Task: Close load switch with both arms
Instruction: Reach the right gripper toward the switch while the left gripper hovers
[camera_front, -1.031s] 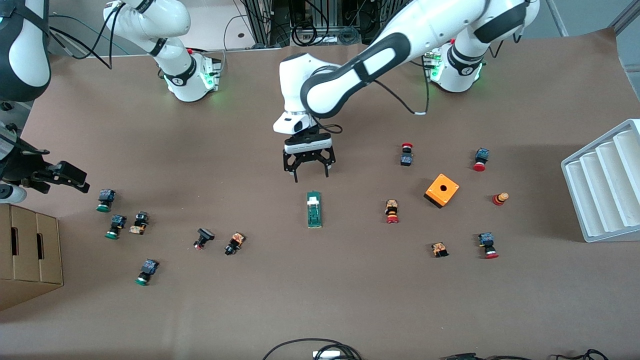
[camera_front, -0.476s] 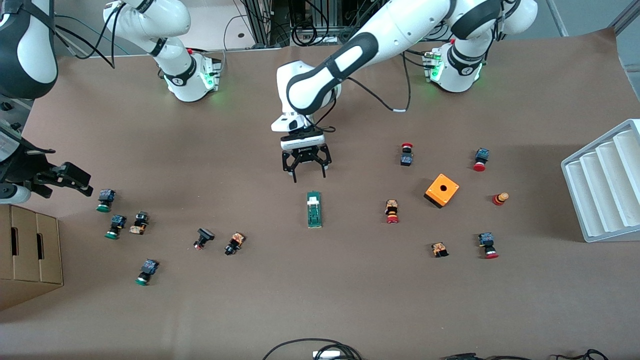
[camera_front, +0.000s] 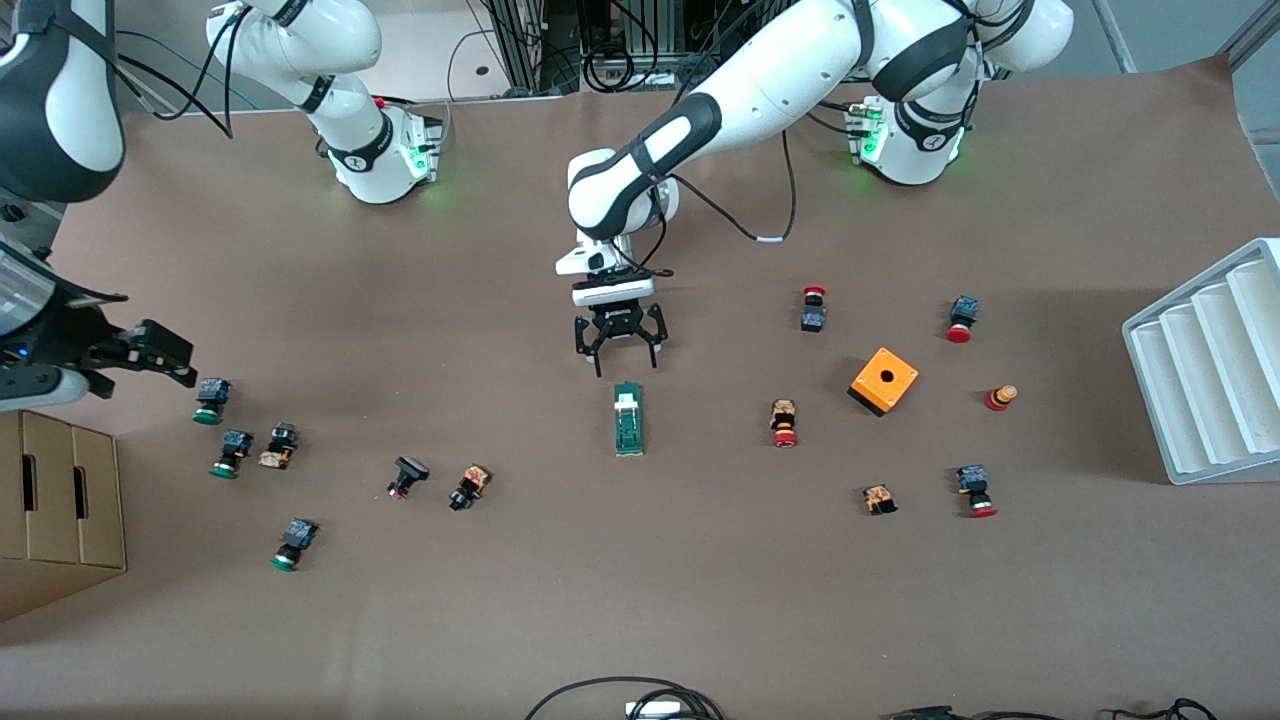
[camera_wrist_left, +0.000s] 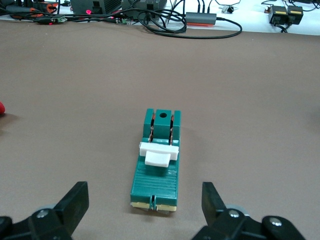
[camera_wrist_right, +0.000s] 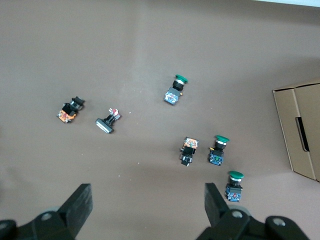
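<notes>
The load switch is a slim green bar with a white sliding block, lying flat mid-table. In the left wrist view the load switch lies just ahead of the open fingers, centred between them. My left gripper is open and empty, slanted toward the switch, low over the table just farther from the front camera than the switch, not touching it. My right gripper is open and empty at the right arm's end of the table, over bare table beside green-capped buttons. In the right wrist view the right gripper holds nothing.
Red-capped push buttons and an orange box with a hole lie toward the left arm's end, beside a white ribbed tray. Green-capped and black buttons lie toward the right arm's end near a cardboard box.
My left gripper has come lower and closer to the load switch, still open. My right gripper has shifted slightly toward the table's middle. The switch has not moved.
</notes>
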